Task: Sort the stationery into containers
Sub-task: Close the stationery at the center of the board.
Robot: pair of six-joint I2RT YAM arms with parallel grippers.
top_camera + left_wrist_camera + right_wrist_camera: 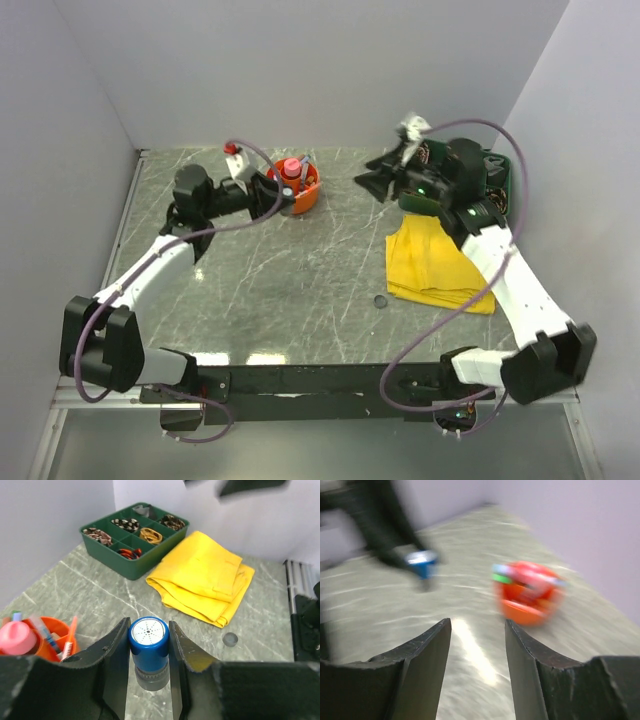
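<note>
Top external: left gripper (pixel 283 197) reaches out to the orange desk organiser (pixel 293 187) at the table's rear left, tips right at its near rim. Whether they touch it can't be told from here. A pink tube (pixel 291 167) stands in the organiser. The right gripper (pixel 375 182) is raised above the table at rear right, just left of the green tray (pixel 498 170), which that arm mostly hides. A folded yellow cloth (pixel 435 262) lies near the tray, and a dark disc (pixel 380 301) sits alone on the table off the cloth's near left corner.

Left wrist: both fingers are clamped on a blue cap (pixel 148 636), upright, its perforated top facing the camera. The organiser is at lower left with the pink tube and thin pens in it. The green tray at the far wall has filled cells, contents too small to name. Cloth between, disc near its edge.

Right wrist: heavy blur. The jaws stand apart with nothing between them. The organiser is ahead at right, the blue cap in the left gripper ahead at left.
</note>
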